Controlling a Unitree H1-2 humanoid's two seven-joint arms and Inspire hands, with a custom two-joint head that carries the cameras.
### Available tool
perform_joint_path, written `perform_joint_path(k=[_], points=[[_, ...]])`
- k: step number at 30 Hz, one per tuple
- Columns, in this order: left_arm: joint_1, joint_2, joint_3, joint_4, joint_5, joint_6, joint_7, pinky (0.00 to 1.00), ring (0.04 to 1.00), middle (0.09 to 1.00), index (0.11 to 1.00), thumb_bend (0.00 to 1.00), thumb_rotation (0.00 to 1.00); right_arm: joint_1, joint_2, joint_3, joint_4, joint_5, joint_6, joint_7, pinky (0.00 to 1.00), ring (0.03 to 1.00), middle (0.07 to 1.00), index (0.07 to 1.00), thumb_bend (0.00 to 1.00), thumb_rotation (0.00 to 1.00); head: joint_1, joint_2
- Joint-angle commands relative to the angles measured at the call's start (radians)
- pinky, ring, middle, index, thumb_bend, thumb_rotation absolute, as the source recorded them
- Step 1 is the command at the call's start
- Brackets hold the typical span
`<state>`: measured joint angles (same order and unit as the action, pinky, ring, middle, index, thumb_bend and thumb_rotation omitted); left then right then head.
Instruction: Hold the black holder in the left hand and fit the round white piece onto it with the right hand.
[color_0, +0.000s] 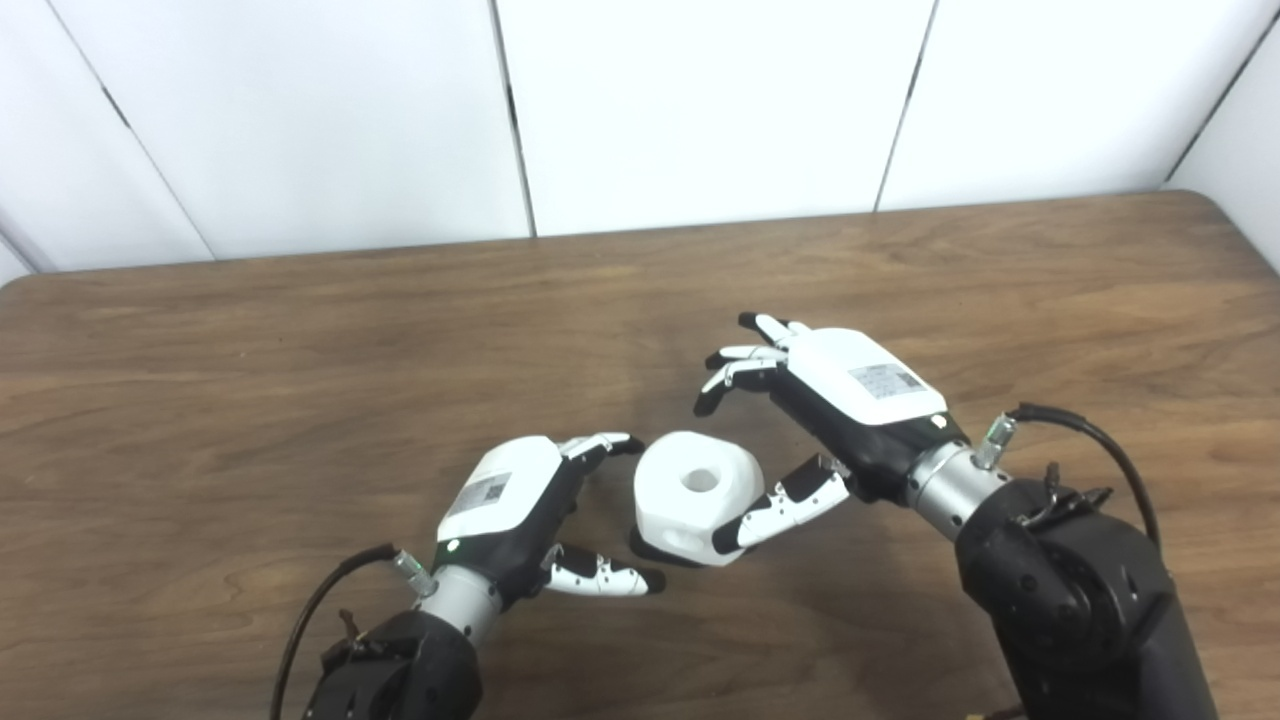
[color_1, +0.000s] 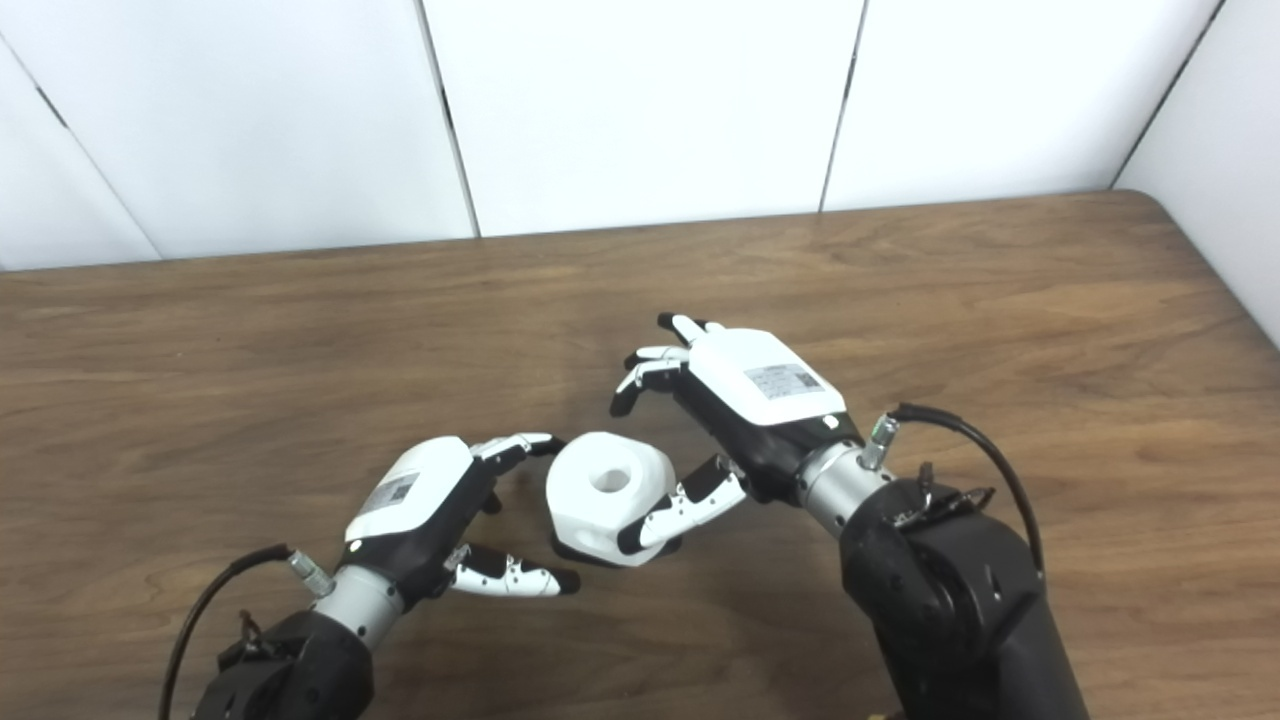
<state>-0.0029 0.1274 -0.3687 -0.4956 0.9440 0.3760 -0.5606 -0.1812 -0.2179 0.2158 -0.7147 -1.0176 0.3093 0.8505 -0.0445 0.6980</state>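
Most of the black holder (color_0: 655, 553) is hidden from me: only a dark sliver shows under the near lower edge of the round white piece (color_0: 697, 497), which sits on top of it, so I cannot make out the holder's shape or how fully the two are seated. My forearms are cut off by the bottom edge, and the undersides of both palms face away from the cameras.

My left hand (color_0: 520, 505) reaches in from the lower left with its white back turned up, wrist low over the table (color_0: 300, 380). Its fingers (color_0: 600, 445) curl forward toward the white piece's left side, and its thumb (color_0: 605, 578) stretches out low toward the dark sliver at the base. The tips stand just beside the stack; I cannot tell whether any of them touch it. The hand is spread and grips nothing.

My right hand (color_0: 835, 410) comes in from the lower right, angled up and to the left, back upward. Its fingers (color_0: 735, 365) arch in the air beyond the white piece, apart from it. Its thumb (color_0: 780, 508) lies against the piece's right lower side, seemingly touching it. This hand too is wide and clasps nothing.

The stack stands on the table between my two hands, nearer my left fingertips than my right ones.
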Motion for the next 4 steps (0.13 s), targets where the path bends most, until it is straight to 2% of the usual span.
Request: perform_joint_path(k=[1,4], points=[[0.019,0.011,-0.009,0.019,-0.019,0.017,-0.033,0.73,0.857,0.865,0.835,0.9,0.22,-0.045,0.008,-0.016,-0.04,-0.005,0.002,-0.001,1.0,1.0,0.87,0.701,0.98,0.44,-0.001,0.0],[0.019,0.015,0.004,-0.026,-0.034,0.035,-0.051,0.72,0.856,0.867,0.839,0.9,0.23,-0.059,0.01,-0.03,-0.051,0.002,0.01,0.015,1.0,1.0,0.873,0.703,0.98,0.44,-0.002,-0.001]])
